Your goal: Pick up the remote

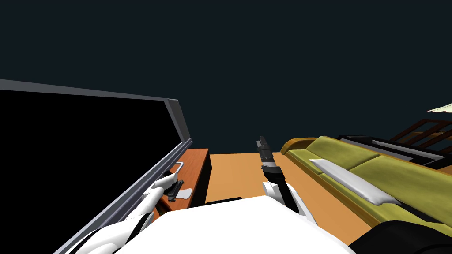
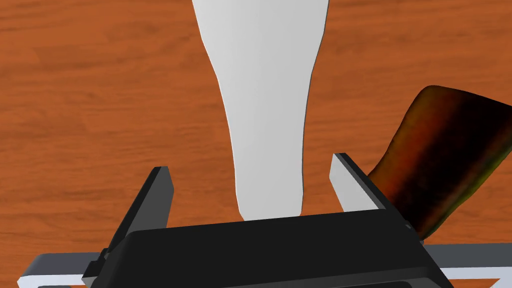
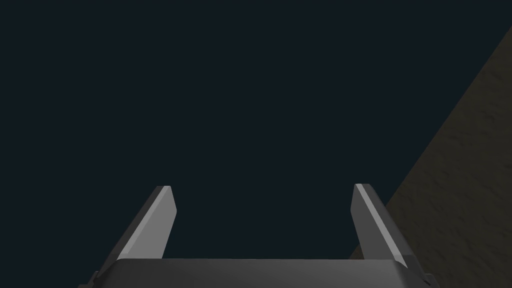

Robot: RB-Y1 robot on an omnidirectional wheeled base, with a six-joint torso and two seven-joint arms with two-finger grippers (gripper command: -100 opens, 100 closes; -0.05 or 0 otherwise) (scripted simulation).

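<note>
Now the big black television [image 1: 79, 145] stands on a reddish wooden cabinet top [image 2: 100, 100], with a yellow-green sofa [image 1: 397, 176] across the floor. On the wood, the white remote [image 2: 265, 100] lies between the left gripper's [image 2: 251, 167] spread fingers, narrow end toward the gripper's body, touching neither. A dark brownish curved thing [image 2: 445, 155] lies just beside one finger. The raised right gripper [image 3: 263, 189] is spread wide.

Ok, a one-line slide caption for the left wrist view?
Open left pincer straddles the narrow end of a white remote on a reddish wooden top, a dark curved object alongside.
</note>
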